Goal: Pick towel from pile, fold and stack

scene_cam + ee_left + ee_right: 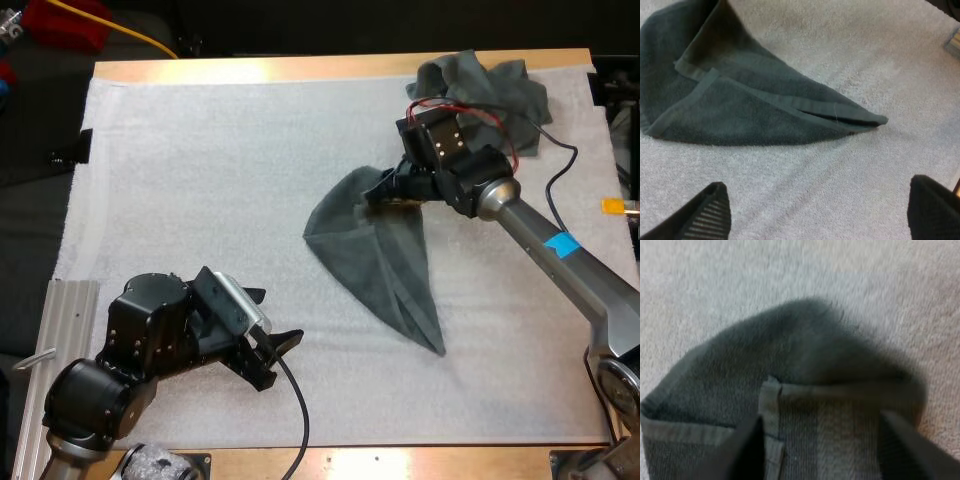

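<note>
1. A dark grey-green terry towel (375, 262) is lying on the white foam mat (200, 170), just right of the mat's middle. It is doubled over into a long, pointed shape, with the tip pointing toward the mat's near edge.
2. The right jaws are open above the far end of this towel. Their black fingers (747, 452) are apart above a hemmed fold.
3. That end is lying on the mat, and the rest of the towel is resting flat on it.
4. The right arm (540, 235) is reaching in from the mat's right edge.
5. A second, crumpled dark grey-green towel (490, 85) is sitting bunched at the mat's far right corner, apart from the first towel.
6. The left jaws are standing released, their black fingers (705, 212) spread wide and touching nothing.
7. The left arm (150, 340) is hanging over bare mat near the mat's near left corner. Its jaws are facing the flat towel's pointed tip but are keeping apart from it.
8. The wooden worktop (300, 68) is showing as a strip beyond the mat's far edge.
</note>
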